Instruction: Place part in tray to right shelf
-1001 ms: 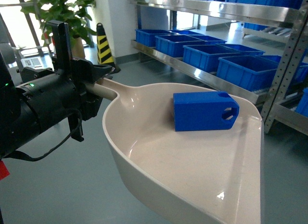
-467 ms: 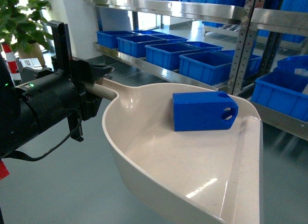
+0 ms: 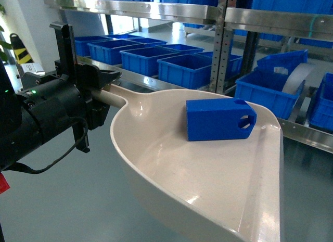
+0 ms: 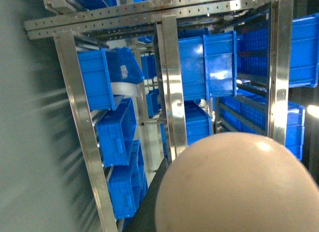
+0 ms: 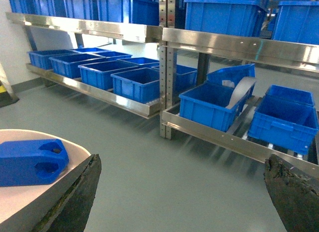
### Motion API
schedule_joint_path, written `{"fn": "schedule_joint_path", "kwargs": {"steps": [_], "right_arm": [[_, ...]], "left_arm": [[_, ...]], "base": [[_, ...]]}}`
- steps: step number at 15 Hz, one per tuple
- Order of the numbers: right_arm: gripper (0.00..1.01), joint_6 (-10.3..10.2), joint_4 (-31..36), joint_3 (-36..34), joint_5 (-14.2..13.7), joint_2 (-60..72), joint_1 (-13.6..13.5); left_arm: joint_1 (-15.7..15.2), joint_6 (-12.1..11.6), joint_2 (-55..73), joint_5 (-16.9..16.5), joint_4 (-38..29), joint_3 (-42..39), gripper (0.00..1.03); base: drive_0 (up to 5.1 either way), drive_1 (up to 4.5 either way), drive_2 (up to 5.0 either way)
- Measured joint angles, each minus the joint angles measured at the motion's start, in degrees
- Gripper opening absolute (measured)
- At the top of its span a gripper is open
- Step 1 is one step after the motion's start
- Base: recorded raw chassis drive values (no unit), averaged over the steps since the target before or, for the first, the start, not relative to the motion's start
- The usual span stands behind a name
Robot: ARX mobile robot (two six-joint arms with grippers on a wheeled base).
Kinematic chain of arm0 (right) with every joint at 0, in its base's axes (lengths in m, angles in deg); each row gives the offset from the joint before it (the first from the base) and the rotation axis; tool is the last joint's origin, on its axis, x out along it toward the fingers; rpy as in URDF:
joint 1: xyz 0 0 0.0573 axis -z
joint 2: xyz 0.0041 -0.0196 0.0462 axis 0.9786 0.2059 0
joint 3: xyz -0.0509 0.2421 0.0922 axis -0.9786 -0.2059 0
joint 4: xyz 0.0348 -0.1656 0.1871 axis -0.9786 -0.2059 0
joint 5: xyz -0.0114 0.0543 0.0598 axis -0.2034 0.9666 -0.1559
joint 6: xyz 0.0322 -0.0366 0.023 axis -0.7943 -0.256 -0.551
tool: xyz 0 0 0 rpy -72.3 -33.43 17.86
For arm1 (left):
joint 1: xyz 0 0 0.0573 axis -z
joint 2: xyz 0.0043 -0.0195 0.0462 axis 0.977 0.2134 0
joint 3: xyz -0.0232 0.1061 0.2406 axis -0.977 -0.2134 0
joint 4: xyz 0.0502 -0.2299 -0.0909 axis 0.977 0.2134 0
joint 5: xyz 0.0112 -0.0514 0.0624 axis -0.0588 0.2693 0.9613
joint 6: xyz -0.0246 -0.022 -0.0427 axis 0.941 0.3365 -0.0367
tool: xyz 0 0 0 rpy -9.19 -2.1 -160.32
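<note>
Left gripper (image 3: 106,78) is clamping the long straight handle of the glossy cream plastic dustpan-shaped tray (image 3: 171,169), holding it roughly level out in front – likely so the load is not sliding off the flat open lip while the base is driving toward the rack

Small bright-blue plastic rectangular block, the part (image 3: 220,119), is lying flat inside the tray near its far right wall, chamfered slotted end pointing right; oval slot hole is showing on that end, edges crisp, matte finish

Right gripper (image 5: 182,192) is hanging with its dark fingers (image 5: 79,194) spread wide, grasping nothing, just beside the tray rim

Stainless-steel right shelf (image 3: 270,18) with big blue ribbed plastic crates (image 3: 265,88) is sitting ahead, well apart from the tray – part not yet delivered
</note>
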State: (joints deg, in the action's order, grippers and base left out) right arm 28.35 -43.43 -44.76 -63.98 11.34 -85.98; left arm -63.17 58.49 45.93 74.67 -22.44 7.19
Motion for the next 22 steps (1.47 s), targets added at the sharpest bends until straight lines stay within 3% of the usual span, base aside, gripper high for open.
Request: {"fn": "schedule_joint_path", "kwargs": {"steps": [22], "right_arm": [[0.98,0.0,0.0,0.0,0.0,0.0,0.0]], "left_arm": [[0.0,0.0,0.0,-0.1,0.0,0.0,0.12]], "base": [[-1.6,-1.56,-1.6]]}}
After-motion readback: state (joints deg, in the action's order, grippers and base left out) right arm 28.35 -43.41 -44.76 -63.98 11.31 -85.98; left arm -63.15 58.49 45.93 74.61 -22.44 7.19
